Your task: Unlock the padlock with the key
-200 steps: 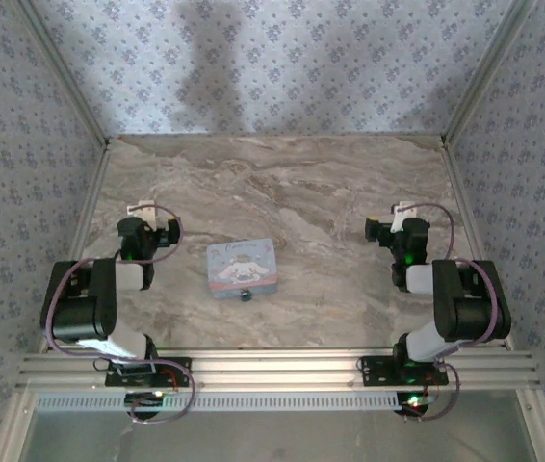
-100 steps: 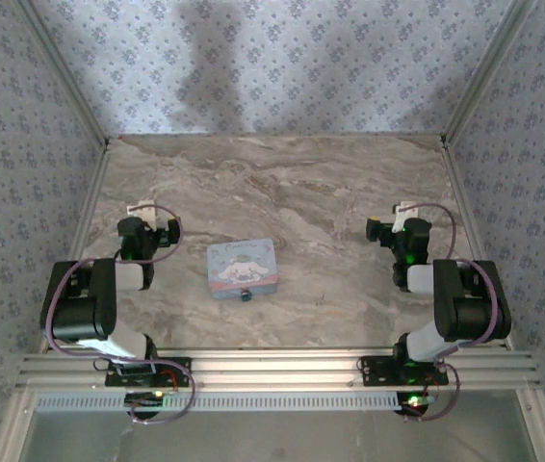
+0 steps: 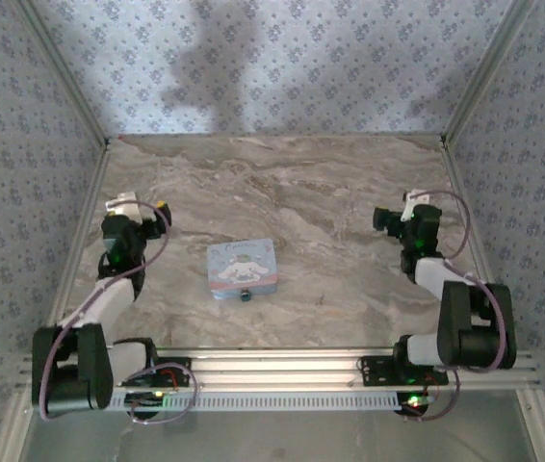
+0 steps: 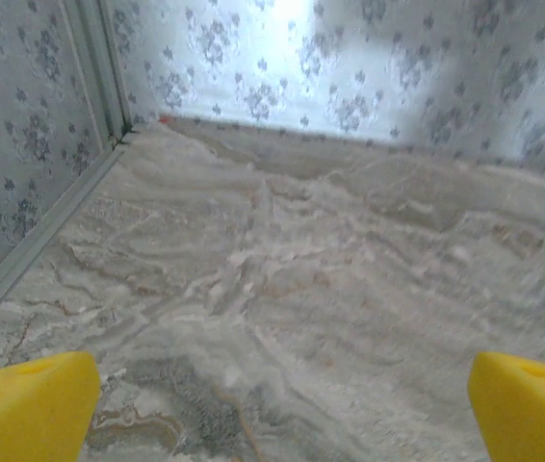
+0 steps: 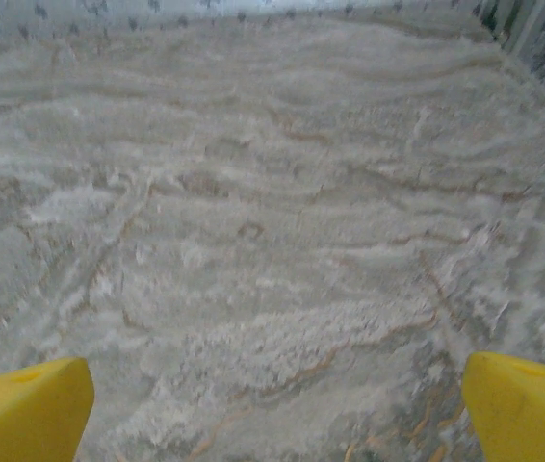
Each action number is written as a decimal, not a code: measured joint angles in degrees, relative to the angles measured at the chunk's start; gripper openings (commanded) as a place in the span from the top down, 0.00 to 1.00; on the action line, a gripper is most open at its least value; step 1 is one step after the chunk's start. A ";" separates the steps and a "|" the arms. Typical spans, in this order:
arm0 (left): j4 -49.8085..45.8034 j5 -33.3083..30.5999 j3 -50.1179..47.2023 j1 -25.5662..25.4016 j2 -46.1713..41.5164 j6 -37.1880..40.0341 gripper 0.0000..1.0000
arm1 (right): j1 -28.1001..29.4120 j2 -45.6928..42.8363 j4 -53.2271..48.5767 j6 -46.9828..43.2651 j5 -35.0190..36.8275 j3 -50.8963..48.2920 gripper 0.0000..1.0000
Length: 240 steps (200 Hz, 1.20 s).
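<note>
Though both stood well apart from it in the top view, left claw (image 3: 142,205) and right claw (image 3: 419,202) wide open and empty, the padlock (image 3: 245,295) sat at the near edge of the closed tin (image 3: 242,265), contents hidden. Left wrist: counter (image 4: 282,241) between spread fingertips (image 4: 27,409). Right wrist: same. Risk: a claw could shove the tin, the padlock being tiny.

Nothing is legible; any print on the tin (image 3: 242,268) is too small.

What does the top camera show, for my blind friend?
A pale blue tin with a cartoon character lies on a marble table, a tiny dark padlock at its near edge. The left gripper and right gripper flank it, open and empty.
</note>
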 measured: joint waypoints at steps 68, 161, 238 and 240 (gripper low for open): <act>-21.05 11.82 7.89 -4.09 -3.06 -20.52 0.02 | 3.48 -9.49 -28.72 13.09 -7.32 9.84 0.10; -24.37 11.78 7.74 -29.99 -2.82 -31.85 0.02 | 35.47 -15.47 -47.30 26.18 -7.56 4.28 0.19; -21.46 9.97 7.82 -36.11 2.75 -33.90 0.02 | 49.18 1.84 -54.16 30.80 -1.90 9.25 0.38; -21.42 9.88 7.82 -36.17 2.75 -33.90 0.02 | 49.29 2.21 -54.34 30.71 -1.79 9.38 0.38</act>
